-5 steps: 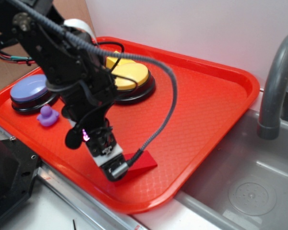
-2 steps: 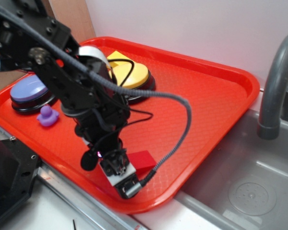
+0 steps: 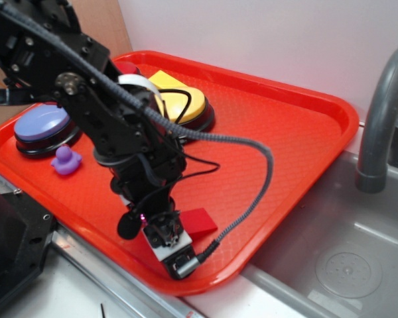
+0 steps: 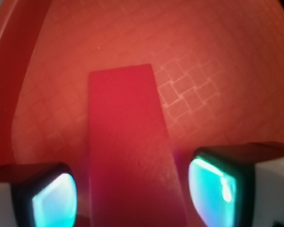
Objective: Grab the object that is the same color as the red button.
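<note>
Now: getting ready to grab | gripper (image 4: 132,189) is wide open, holding nothing | dark red block (image 4: 128,142) lies between its pads, low middle of the tray (image 3: 298,132) | next: likely squeeze shut, then lift

High oblique exterior; close downward wrist.

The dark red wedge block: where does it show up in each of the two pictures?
Exterior: the dark red wedge block lies near the tray's front edge, partly behind the gripper.
Wrist: the block fills the centre, between both fingers.
Shared landmark: the red tray, its textured floor.
</note>
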